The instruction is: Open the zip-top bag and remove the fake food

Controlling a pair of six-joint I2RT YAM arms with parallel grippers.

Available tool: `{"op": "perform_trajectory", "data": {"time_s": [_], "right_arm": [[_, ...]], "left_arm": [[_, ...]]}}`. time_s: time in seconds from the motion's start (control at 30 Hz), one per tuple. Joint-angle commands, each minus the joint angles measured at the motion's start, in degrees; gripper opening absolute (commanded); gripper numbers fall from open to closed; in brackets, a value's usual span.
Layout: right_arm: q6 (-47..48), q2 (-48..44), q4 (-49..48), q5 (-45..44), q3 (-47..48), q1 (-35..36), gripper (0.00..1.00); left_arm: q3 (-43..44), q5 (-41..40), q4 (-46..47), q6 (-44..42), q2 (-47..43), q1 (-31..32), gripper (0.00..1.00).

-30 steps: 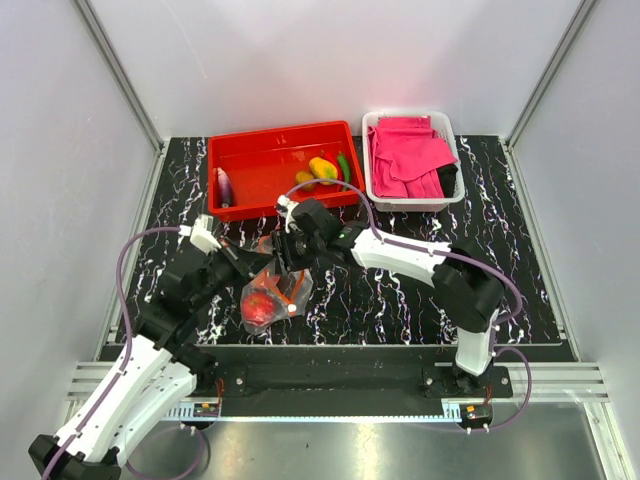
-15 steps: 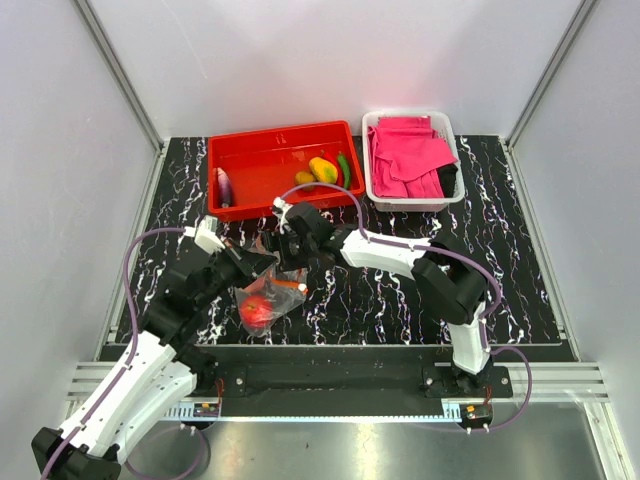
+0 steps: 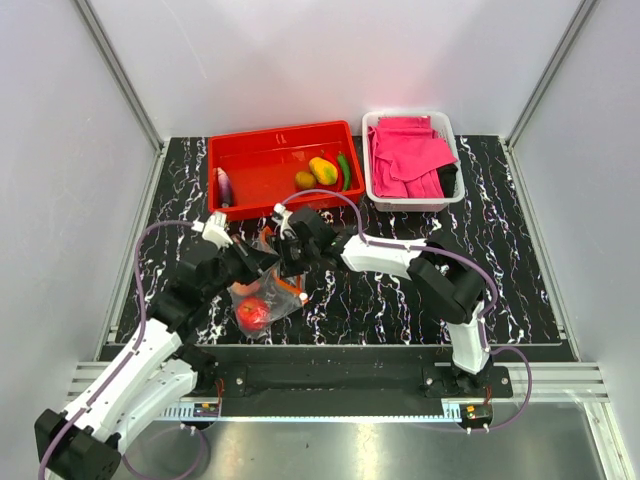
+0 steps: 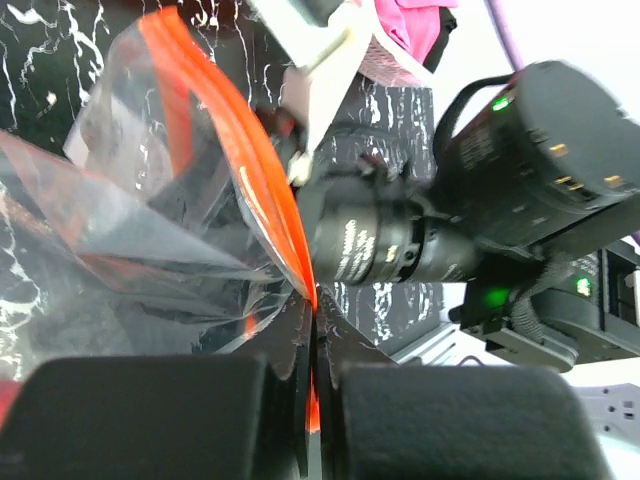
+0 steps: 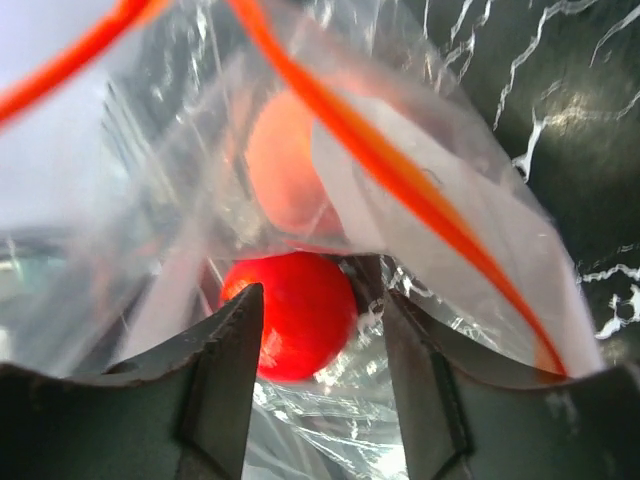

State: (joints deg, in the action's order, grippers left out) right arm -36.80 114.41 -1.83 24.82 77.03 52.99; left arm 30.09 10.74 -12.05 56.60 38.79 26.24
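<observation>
The zip-top bag [image 3: 268, 297] hangs above the table between both grippers, with its mouth held apart. My left gripper [image 3: 260, 263] is shut on the bag's red-orange zip strip [image 4: 285, 230]. My right gripper [image 3: 287, 262] is open and points down into the bag's mouth. In the right wrist view its fingers [image 5: 225, 350] stand on either side of a red round fruit [image 5: 298, 315] without touching it. A pale orange fruit [image 5: 283, 165] lies behind it in the bag. The red fruit also shows in the top view [image 3: 252, 313].
The red tray [image 3: 260, 160] at the back holds a purple eggplant [image 3: 224, 186], a brown kiwi [image 3: 305, 180], a yellow-orange mango [image 3: 323, 170] and a green chili [image 3: 344, 170]. A white basket [image 3: 372, 170] of pink cloths [image 3: 408, 155] stands to its right.
Both grippers have moved only slightly with the bag. The right gripper has gone lower toward the bag's mouth. The red fruit has hardly moved.
</observation>
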Motion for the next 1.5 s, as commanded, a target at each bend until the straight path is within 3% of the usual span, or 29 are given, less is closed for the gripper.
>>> {"op": "perform_trajectory", "data": {"time_s": [0.0,0.13,0.43,0.5,0.63,0.87,1.27,1.47], "right_arm": [[3.39,-4.19,-0.46,5.32,-2.23,0.53,0.61],[5.68,-7.18,-0.46,5.94,-5.40,0.53,0.69],[3.49,-5.61,-2.13,7.35,-5.85,0.53,0.78],[2.96,-4.90,-2.30,7.26,-5.06,0.62,0.79],[2.78,-2.36,-2.31,6.73,-4.09,0.53,0.85],[1.82,0.11,-3.45,6.73,-3.82,0.62,0.94],[0.15,3.54,-4.41,6.91,-2.85,3.34,0.96],[-0.82,-0.76,-4.77,7.17,-5.05,4.40,1.00]], "left_arm": [[6.47,-0.37,1.51,-4.82,3.21,0.22,0.00],[11.83,0.42,0.01,-7.38,7.44,0.22,0.00],[11.57,2.35,1.43,-7.38,10.26,0.30,0.03],[11.14,-0.35,-0.94,-8.34,8.33,0.48,0.07],[8.77,-4.58,-6.13,-9.31,2.62,0.48,0.04],[1.30,-3.28,-4.21,-5.45,-1.34,0.48,0.00],[-0.64,-2.04,-1.22,-4.48,-1.34,1.27,0.00],[-1.69,-2.39,-1.31,-4.48,-2.31,1.36,0.00]]}}
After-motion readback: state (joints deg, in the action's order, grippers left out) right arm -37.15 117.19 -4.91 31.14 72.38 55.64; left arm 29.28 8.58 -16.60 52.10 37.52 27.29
